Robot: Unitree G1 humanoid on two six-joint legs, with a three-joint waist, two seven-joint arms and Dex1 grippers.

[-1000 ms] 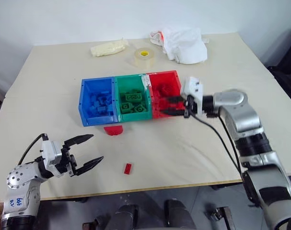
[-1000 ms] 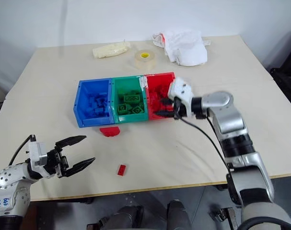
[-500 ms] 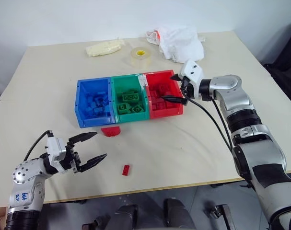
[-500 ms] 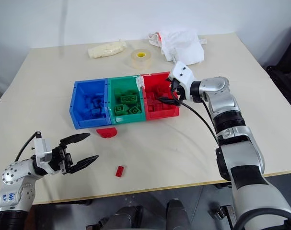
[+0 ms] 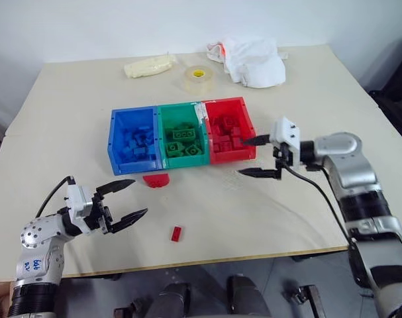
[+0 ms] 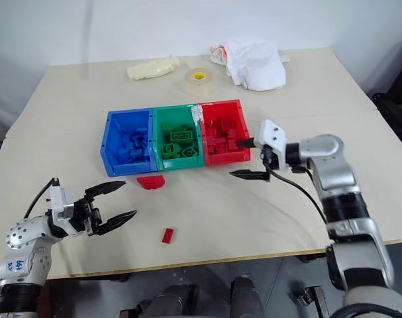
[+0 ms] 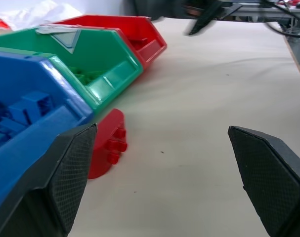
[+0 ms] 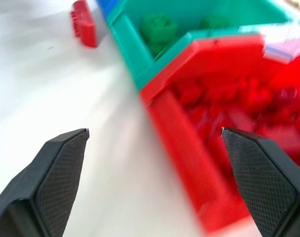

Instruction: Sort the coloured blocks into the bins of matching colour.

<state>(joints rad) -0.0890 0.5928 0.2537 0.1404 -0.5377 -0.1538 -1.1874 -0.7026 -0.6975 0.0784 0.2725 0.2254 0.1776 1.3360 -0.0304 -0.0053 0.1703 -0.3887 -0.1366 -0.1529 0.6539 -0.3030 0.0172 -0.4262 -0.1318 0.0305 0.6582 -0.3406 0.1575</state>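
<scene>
The left gripper (image 5: 124, 200) hovers above the beige table (image 5: 68, 119), fingers spread and empty. Just beyond its fingertips lies the half-round red studded plastic brick (image 5: 156, 179), just in front of the blue bin. The small narrow red brick (image 5: 177, 232) lies just right of the lower finger. The joined blue, green and red open-top plastic bins (image 5: 181, 134) hold matching bricks. The right gripper (image 5: 257, 156) hangs beside the red bin's outer front corner, fingers parted, grasping nothing.
</scene>
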